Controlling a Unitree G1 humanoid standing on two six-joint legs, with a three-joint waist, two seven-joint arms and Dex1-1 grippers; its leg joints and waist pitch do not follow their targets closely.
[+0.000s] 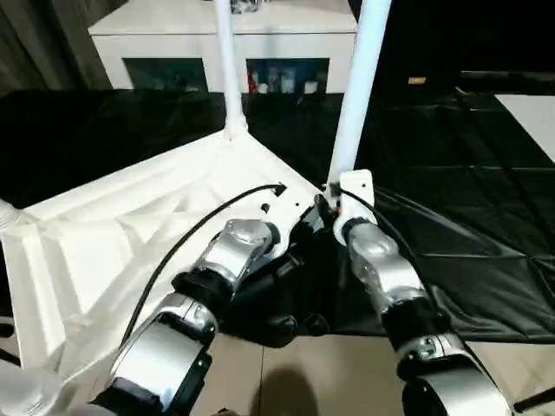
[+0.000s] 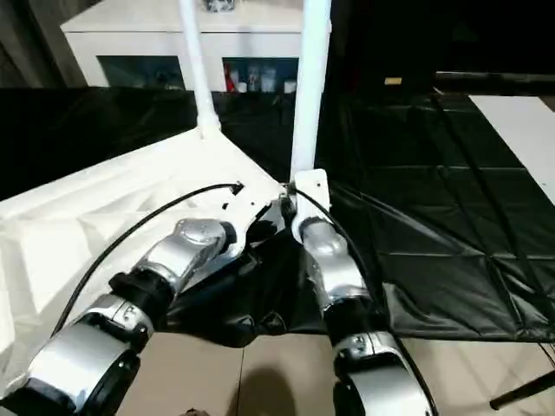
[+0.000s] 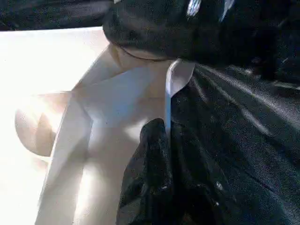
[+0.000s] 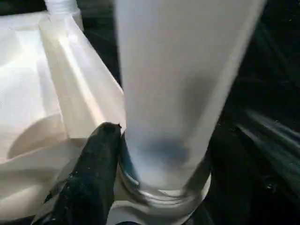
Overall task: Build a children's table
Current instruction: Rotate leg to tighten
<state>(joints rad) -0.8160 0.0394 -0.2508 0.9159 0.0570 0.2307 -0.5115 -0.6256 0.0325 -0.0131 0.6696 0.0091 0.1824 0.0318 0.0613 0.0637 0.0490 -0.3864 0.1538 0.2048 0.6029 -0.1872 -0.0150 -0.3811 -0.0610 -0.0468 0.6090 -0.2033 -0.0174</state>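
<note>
Silver forearms reach up from the near edge toward the white plastic rectangular table top, which lies upside down with its ribbed underside up on the black-covered worktop. Taking that top as the landmark and going left to right: its left side runs out of view, and a black cable arcs across its ribs to the left arm. At its far corner a long white tapered round leg stands upright in its socket. The left gripper sits at the top's near right edge, its black fingers clenched with a thin white rim of the top beside them. Just right of it, at the top's right corner, a second long white round leg stands upright in the rounded socket; the right gripper is at its base, and one black finger lies against the leg's foot. Beyond the top's far corner stands a white cabinet with glass doors.
</note>
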